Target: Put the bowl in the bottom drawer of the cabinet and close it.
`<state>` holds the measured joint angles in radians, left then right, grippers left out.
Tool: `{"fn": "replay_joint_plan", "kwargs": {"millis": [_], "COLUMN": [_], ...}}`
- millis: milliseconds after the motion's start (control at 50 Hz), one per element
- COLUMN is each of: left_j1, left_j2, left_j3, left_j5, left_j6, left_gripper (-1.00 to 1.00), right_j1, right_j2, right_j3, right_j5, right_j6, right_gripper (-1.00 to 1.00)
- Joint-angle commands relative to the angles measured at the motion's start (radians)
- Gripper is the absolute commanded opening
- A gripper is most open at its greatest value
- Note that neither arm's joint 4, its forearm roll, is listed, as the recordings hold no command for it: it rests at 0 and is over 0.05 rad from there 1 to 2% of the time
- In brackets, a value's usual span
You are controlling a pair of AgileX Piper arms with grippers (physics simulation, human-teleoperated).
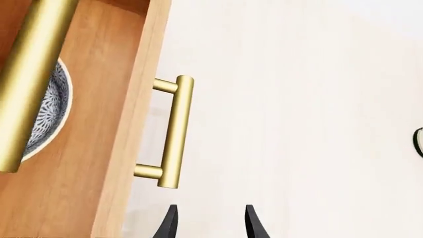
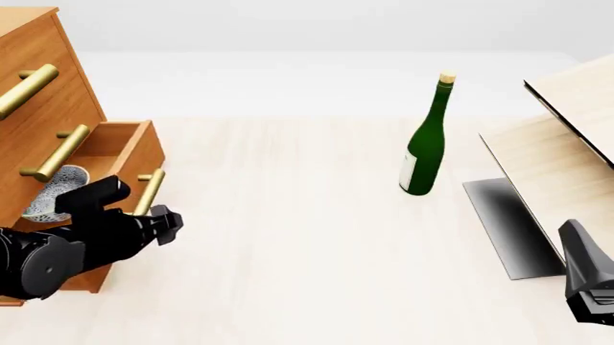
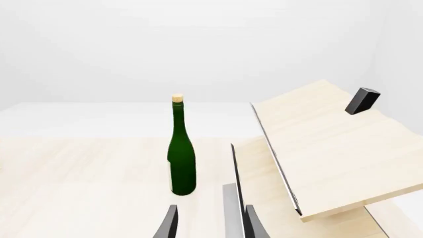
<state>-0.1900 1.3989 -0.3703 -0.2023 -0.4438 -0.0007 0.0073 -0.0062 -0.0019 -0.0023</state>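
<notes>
Left gripper, fingers parted and holding nothing, is hovering just in front of the brass handle of the bottom drawer, which is standing open at the near left with the bowl lying inside. The closing step appears to be in hand, and the next move calls for pushing that drawer front squarely into the cabinet. Right gripper, also parted and empty, is idling at the near right of the pale wood table, with a green wine bottle and slanted pale panels beyond and a plain white room behind.
</notes>
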Motion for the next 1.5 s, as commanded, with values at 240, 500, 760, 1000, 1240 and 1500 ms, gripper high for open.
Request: {"fn": "replay_joint_plan", "kwargs": {"millis": [240, 500, 760, 1000, 1240, 1500], "left_j1": [0.070, 0.120, 0.171, 0.227, 0.273, 0.321], "left_j2": [-0.008, -0.015, -0.016, -0.020, 0.003, 0.017], "left_j3": [-0.006, 0.000, 0.013, 0.007, 0.014, 0.015], "left_j5": [0.007, 0.011, 0.009, 0.012, -0.004, -0.019], "left_j6": [0.019, 0.043, 0.052, 0.073, 0.081, 0.098], "left_gripper": [1.00, 1.00, 1.00, 1.00, 1.00, 1.00], "right_j1": [0.000, 0.000, 0.000, 0.000, 0.000, 0.000], "right_j2": [0.000, 0.000, 0.000, 0.000, 0.000, 0.000], "right_j3": [0.000, 0.000, 0.000, 0.000, 0.000, 0.000], "right_j5": [0.001, 0.001, 0.001, 0.001, 0.001, 0.001], "right_j6": [0.000, -0.001, 0.000, -0.001, 0.000, 0.000], "right_gripper": [1.00, 1.00, 1.00, 1.00, 1.00, 1.00]}}
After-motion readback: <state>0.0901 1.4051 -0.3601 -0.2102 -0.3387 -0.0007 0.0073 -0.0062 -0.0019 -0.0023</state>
